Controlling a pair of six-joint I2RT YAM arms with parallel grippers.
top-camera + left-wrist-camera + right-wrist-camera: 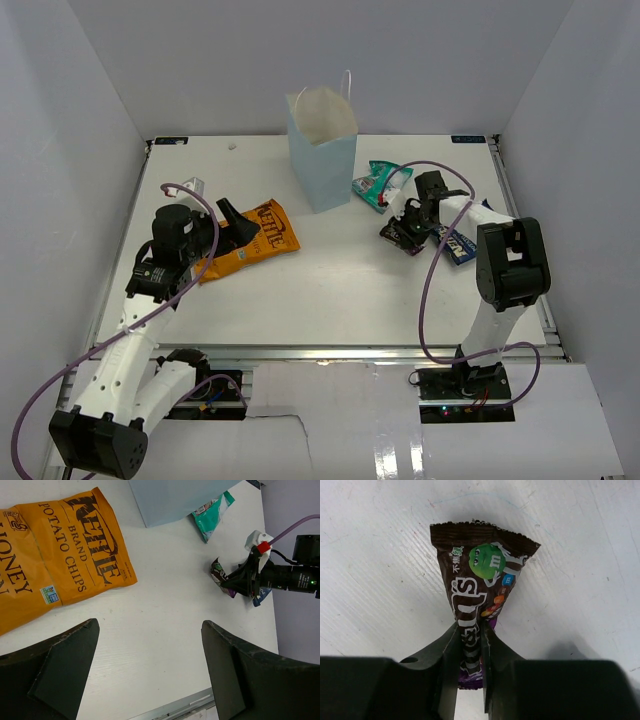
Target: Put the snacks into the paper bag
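L gripper (pixel 150 625) spread wide, empty, hovering just beside the chip bag (pixel 258 238), which lies flat on the table (pixel 330 300). Paper bag (pixel 322 160) stands upright back-centre, mouth open. Teal pouch (pixel 375 185) lies by its right foot. R gripper (pixel 469 630) is pinching the brown packet (pixel 482 585) by one end, low over the table, right of the bag. Blue packet (pixel 458 246) lies just beside it. Step, prob.: pickup of brown packet, grip made. Next: lift clear of the rim, carry over the mouth, release w/o knocking the bag.
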